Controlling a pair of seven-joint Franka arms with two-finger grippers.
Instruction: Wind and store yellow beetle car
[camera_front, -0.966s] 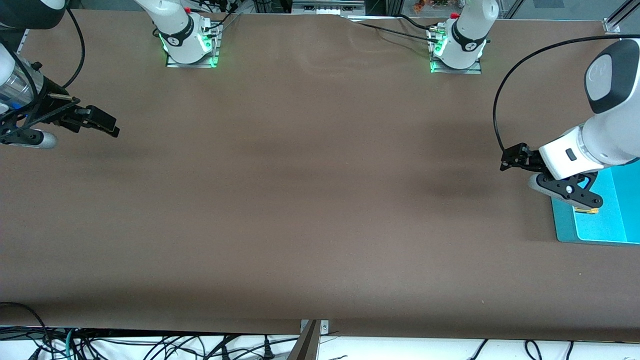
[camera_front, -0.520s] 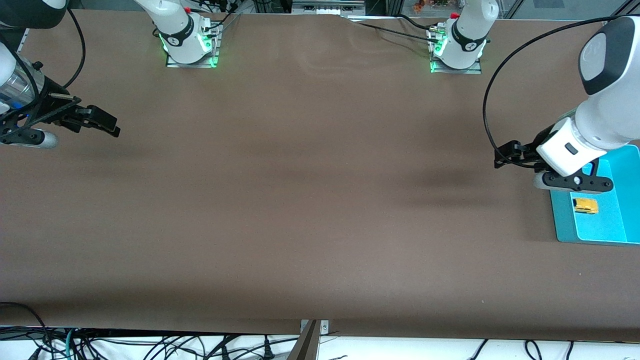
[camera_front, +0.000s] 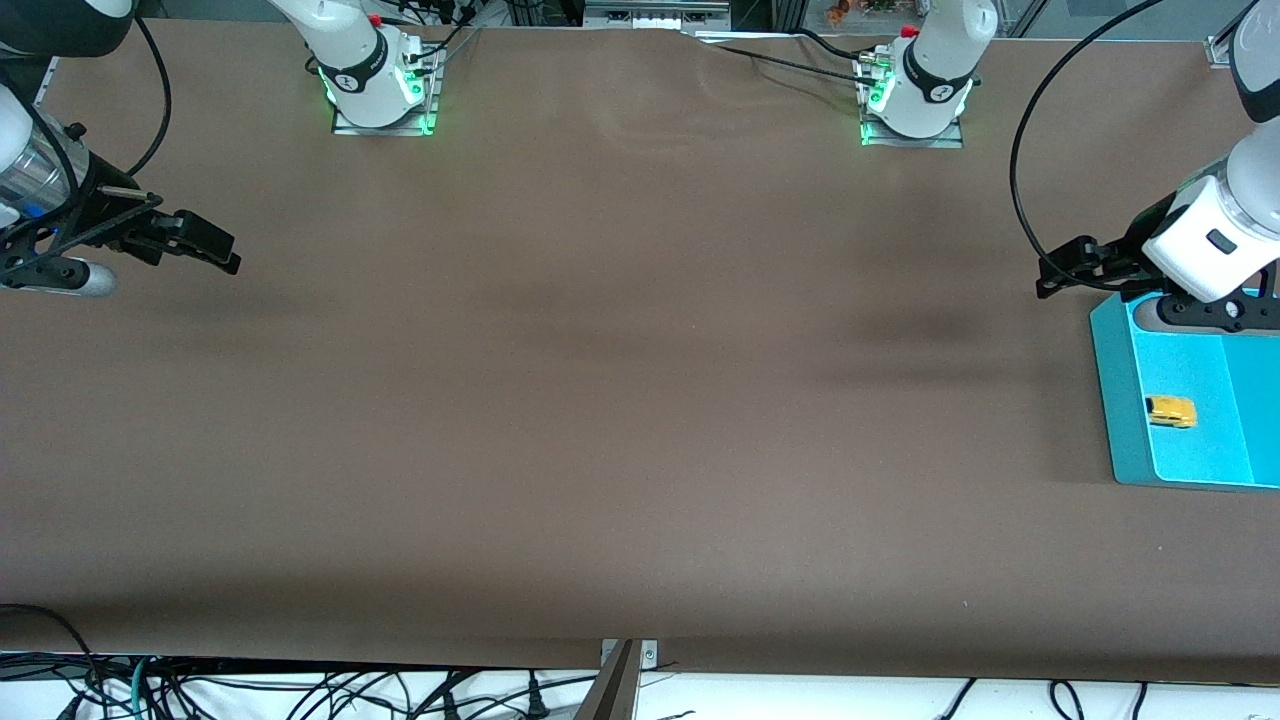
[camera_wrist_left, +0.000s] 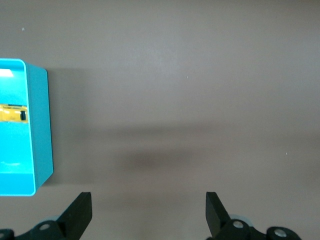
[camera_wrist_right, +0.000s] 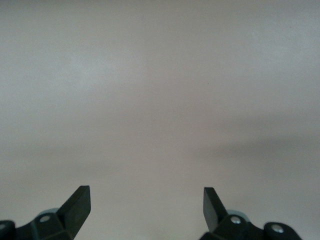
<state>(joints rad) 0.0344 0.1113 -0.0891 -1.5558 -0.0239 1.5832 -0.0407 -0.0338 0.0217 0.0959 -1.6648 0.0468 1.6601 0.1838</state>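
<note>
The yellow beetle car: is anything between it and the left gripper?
Nothing visible does. The yellow beetle car lies uncovered in the teal tray; the open left gripper is over the table beside the tray's rim. The open right gripper waits.

The teal tray (camera_front: 1120, 400) runs off the frame's right edge. In the left wrist view, the yellow beetle car (camera_wrist_left: 12, 114) is cut by the left edge.
</note>
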